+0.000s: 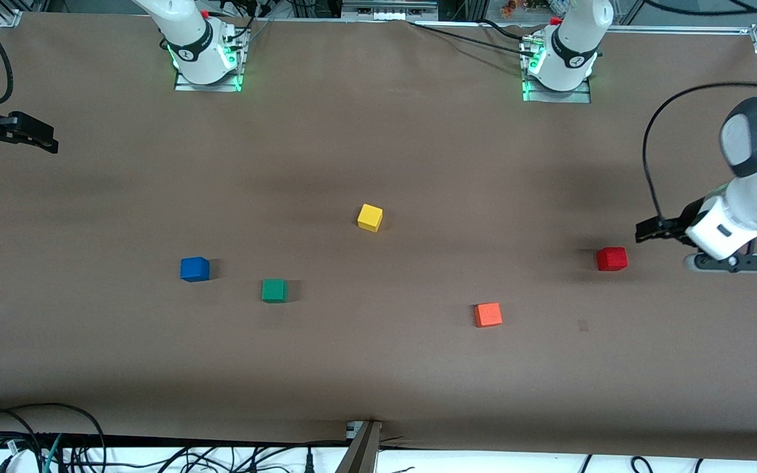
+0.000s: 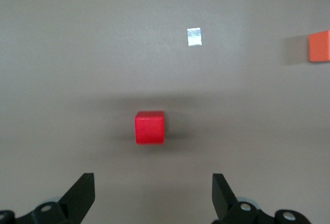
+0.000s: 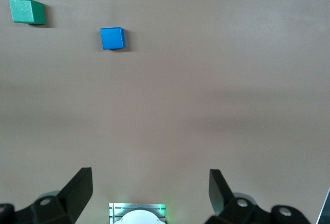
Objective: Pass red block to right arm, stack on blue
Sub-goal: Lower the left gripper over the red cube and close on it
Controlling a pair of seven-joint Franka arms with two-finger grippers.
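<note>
Red block [image 1: 612, 259] [image 2: 149, 127]: small plain cube, matte pure red, crisp edges, sitting flat on the table [image 1: 378, 368] toward the left arm's end, nothing touching it. Casts a soft shadow on the brown, cloth-like table cover. Orange cube [image 1: 488, 315] [image 2: 319, 46] is nearer the front cam than the red one and a bit toward the table's middle; same size, lighter hue.

Left gripper [image 1: 723, 261] [image 2: 152, 195] hangs over the table just beside the red block, toward the left arm's end; fingers spread wide, nothing between them, black wedge-shaped fingertips [image 2: 82, 193]. A small pale shiny patch [image 2: 194, 36] lies on the table cover near the red block.

Blue cube [image 1: 194, 269] [image 3: 112, 38] toward the right arm's end, flat on the table, matte, w/ green cube [image 1: 274, 290] [image 3: 27, 11] near it, slightly closer to the front cam. Yellow cube [image 1: 370, 217] around mid-table, farther from the cam than the rest.

Right gripper [image 1: 30, 136] [image 3: 149, 193] waits over the table edge at the right arm's end, well apart from the blue cube; fingers apart, empty.
</note>
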